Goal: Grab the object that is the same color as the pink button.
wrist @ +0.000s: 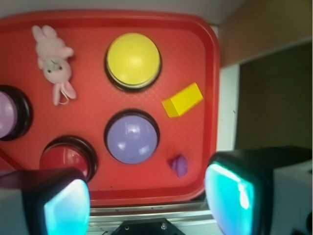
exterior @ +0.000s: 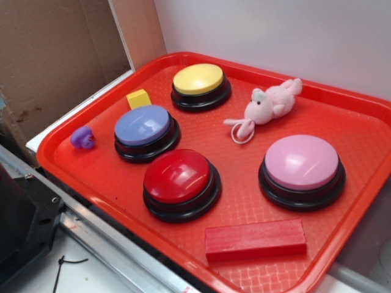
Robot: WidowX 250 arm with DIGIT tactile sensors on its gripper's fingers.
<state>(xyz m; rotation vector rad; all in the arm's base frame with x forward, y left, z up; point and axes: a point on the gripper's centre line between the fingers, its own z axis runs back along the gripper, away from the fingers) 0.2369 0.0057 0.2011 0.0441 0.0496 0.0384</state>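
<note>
Gripper (wrist: 146,203) spread wide, holding nothing, up over near edge of red tray (wrist: 146,195). Pink plush animal (exterior: 267,107) far off at back, between yellow button (exterior: 198,79) and pink button (exterior: 301,162), lying slantwise, head and string loop toward middle. Open tray floor all around plush; back rim close behind.

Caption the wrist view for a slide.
Open gripper above red tray; pink plush lies far from it.

A: Any writing, labels or numbers on the tray (exterior: 342,97) or the buttons?

B: None that I can read; the button tops are plain; the blocks carry no marks either.
</note>
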